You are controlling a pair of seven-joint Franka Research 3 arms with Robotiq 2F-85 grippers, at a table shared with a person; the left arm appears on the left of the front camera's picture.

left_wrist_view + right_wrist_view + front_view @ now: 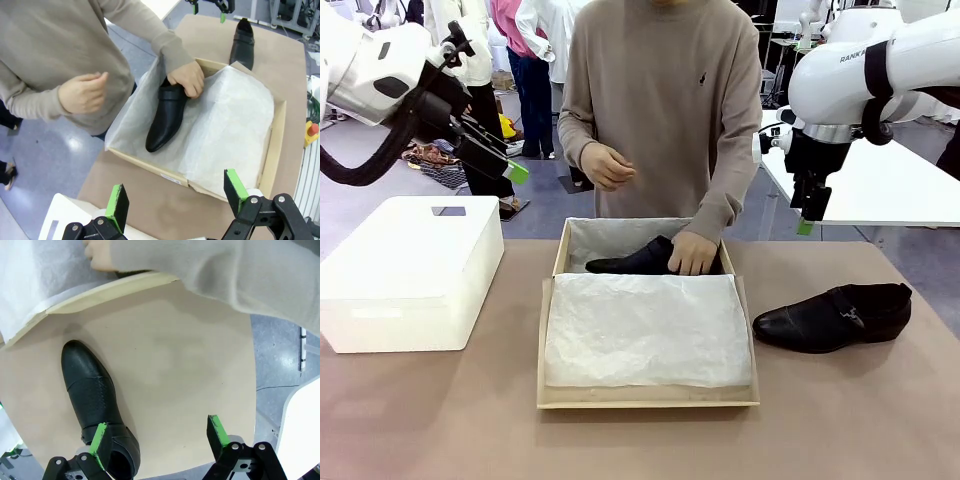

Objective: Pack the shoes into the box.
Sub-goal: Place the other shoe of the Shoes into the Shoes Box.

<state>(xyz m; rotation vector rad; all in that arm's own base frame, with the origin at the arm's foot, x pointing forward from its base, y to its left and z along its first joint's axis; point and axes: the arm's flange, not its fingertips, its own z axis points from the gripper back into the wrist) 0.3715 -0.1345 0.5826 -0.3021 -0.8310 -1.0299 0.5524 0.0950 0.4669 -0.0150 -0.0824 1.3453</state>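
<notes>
Centrally, on the smooth brown table (440,420), sits the box (647,400): a shallow rectangular tray of tan cardboard, open and lined with crinkled white tissue paper (645,330), which covers its whole lower part in the front view. One shoe (625,263), of smooth black leather with a pointed toe, lies on the tissue in the upper strip of the box. Its long axis runs across the picture, toe to picture left. A person's hand (693,252) grips its heel end. The other hand (607,165) is loosely curled before the chest, holding nothing. The second shoe (835,315) lies on the bare table just right of the box and apart from it. Its long axis likewise runs across the picture, toe towards the box and heel at right, with a small metal buckle (857,318) on its strap. At left stands a white plastic bin (405,270), boxy with rounded edges. The left gripper (176,196) hangs at upper left of the front view, above the bin, jaws wide and holding nothing. The right gripper (158,436) hangs at upper right, above the second shoe, jaws wide and holding nothing.
</notes>
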